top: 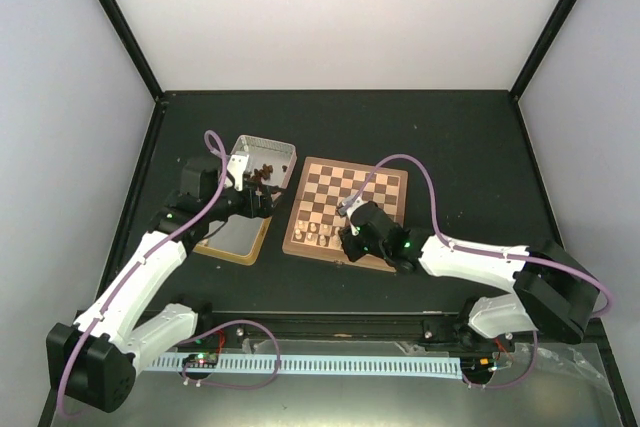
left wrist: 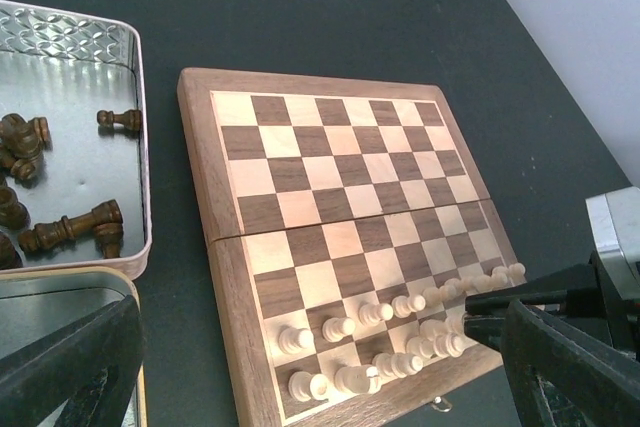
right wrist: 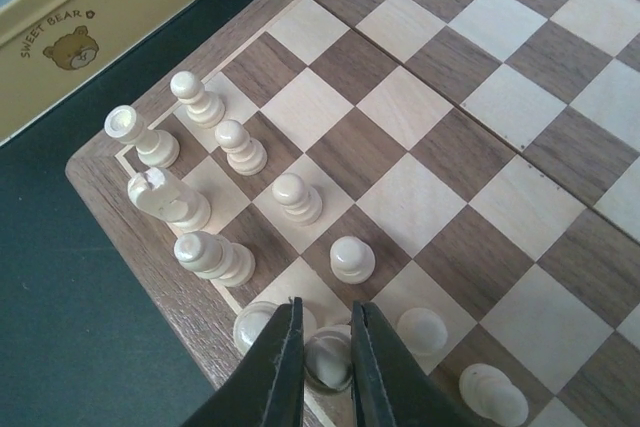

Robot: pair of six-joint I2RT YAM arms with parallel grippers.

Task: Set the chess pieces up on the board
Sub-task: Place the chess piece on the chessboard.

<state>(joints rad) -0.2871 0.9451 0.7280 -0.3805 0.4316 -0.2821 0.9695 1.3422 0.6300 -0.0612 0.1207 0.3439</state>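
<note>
left gripper [top: 255, 190]: hanging over the tins, fingers [left wrist: 70, 367] spread about as wide as they go, nothing in them
silver tin [left wrist: 140, 147]: just left of the board, open
dark pieces [left wrist: 70, 229]: all in that tin, mostly tipped on their sides, none on the board
gold tin [right wrist: 90, 17]: nearer half, beside the board's near left corner, little bear printed on its side
board [top: 350, 192]: flat on the black table [top: 460, 147], centre, between the two arms
cream pieces [right wrist: 298, 197]: upright in two rows along the board's near edge
right gripper [right wrist: 327, 322]: down at that near edge, fingers pinched to a narrow slot
cream piece [right wrist: 328, 362]: back row, squeezed between those fingers, looks like it's touching both sides
</note>
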